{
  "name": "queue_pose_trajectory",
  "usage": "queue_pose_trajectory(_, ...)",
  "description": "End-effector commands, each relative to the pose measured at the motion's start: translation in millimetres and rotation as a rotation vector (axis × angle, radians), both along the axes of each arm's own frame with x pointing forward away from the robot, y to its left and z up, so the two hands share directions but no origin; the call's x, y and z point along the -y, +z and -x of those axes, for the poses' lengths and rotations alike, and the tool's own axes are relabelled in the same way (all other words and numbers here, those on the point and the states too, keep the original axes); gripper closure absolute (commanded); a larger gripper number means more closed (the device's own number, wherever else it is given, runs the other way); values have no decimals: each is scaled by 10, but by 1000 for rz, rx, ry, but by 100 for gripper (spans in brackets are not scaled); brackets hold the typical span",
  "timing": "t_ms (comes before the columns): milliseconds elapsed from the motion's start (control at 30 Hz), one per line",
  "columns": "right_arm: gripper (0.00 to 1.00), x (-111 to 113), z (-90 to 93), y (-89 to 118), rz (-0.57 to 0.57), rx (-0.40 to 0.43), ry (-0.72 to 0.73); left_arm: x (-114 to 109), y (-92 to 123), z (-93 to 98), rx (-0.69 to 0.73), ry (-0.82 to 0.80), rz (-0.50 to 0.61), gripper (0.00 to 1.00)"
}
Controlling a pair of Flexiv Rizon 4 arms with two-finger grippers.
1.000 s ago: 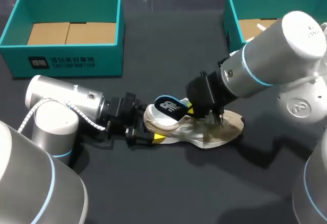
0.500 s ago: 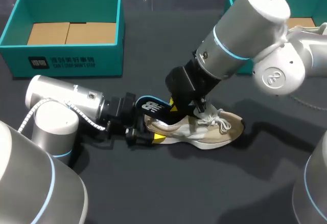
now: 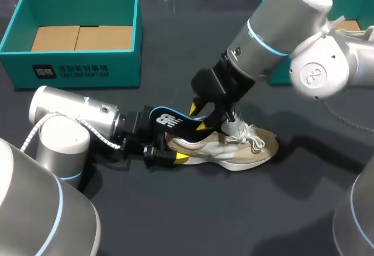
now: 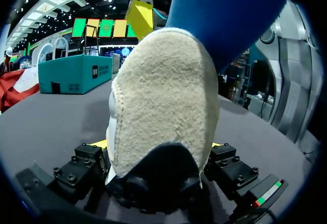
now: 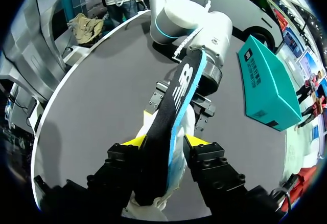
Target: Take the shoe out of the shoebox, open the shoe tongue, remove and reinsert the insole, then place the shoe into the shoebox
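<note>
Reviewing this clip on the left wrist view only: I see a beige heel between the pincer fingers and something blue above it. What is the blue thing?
Observer: The insole. The right pincer is shut on it, a yellow tip on each face.
Operator: And the rest of the shoe?
Observer: The shoe lies on its sole on the table, toe pointing away from the left pincer, laces loose.
Operator: Is it near a shoebox?
Observer: No. The left shoebox and right shoebox stand farther back, both apart from it.

Beige shoe (image 3: 241,148); black insole (image 3: 173,121) (blue underside); teal shoebox (image 3: 120,73).
</note>
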State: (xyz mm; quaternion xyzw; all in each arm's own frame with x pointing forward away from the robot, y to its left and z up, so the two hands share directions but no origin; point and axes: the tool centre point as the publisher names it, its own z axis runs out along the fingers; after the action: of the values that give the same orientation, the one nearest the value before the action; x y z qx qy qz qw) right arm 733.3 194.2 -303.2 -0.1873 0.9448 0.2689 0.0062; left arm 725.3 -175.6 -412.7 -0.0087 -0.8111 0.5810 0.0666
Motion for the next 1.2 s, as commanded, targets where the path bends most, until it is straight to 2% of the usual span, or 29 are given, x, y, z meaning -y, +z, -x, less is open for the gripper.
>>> queue_pose_trajectory(33, 54, 32, -71, -45, -49, -48, 13, -2, -11, 10, 1, 2, -1, 100)
queue_pose_trajectory(400, 56, -95, -52, -130, -69, -225, -12, -2, -11, 10, 1, 2, -1, 100)
queue_pose_trajectory(700, 53, -158, 10, -156, -47, -321, -32, -2, -11, 10, 1, 2, -1, 100)
queue_pose_trajectory(833, 58, -162, 19, -193, -54, -361, -31, -2, -11, 10, 1, 2, -1, 100)
queue_pose_trajectory(1100, 73, -184, 83, -215, -58, -410, -33, -2, -11, 10, 1, 2, -1, 100)
queue_pose_trajectory(1200, 87, -212, 109, -209, -57, -417, -34, -2, -11, 10, 1, 2, -1, 100)
